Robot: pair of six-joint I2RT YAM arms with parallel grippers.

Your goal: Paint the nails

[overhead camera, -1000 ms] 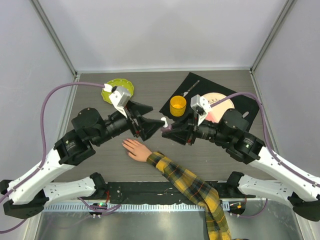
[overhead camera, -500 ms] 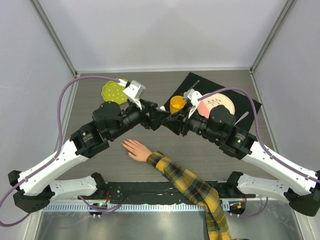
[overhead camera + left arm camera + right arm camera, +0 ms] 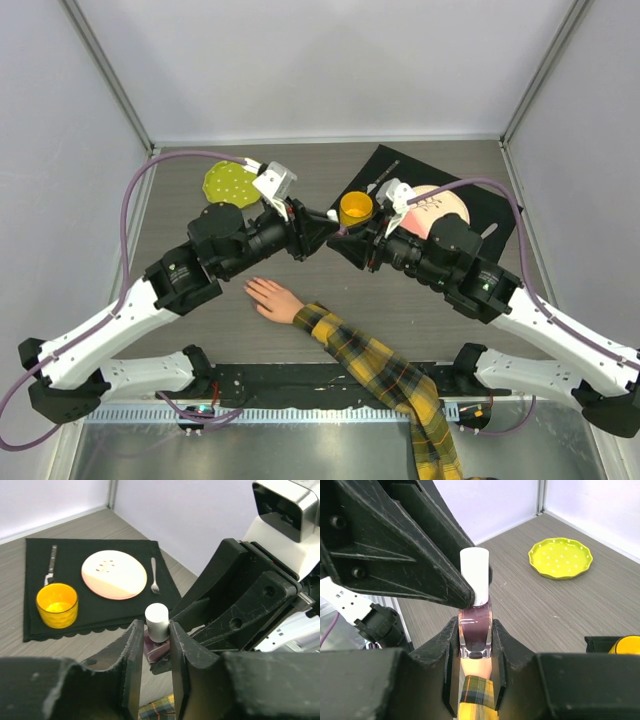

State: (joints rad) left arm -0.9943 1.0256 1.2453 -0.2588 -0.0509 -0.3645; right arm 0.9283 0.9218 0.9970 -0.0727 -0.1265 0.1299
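A purple nail polish bottle (image 3: 475, 630) with a white cap (image 3: 474, 575) is held above the table, and my right gripper (image 3: 475, 625) is shut on its glass body. My left gripper (image 3: 156, 630) faces it, its fingers pressed on both sides of the cap (image 3: 157, 622). The two grippers meet near the yellow cup, left gripper (image 3: 329, 214) and right gripper (image 3: 346, 232). The pale mannequin hand (image 3: 268, 297) lies flat below them in its plaid sleeve (image 3: 380, 375). Its nails are too small to make out.
A black mat (image 3: 375, 175) at the back right carries a yellow cup (image 3: 356, 208), a pink plate (image 3: 114, 574), a fork (image 3: 154, 575) and another utensil (image 3: 51, 565). A yellow-green dotted plate (image 3: 228, 182) sits at the back left.
Both arms have swung toward the back with the grippers together. My left gripper, wide open a second ago, has closed onto the bottle's cap. The right gripper has kept its hold on the bottle.
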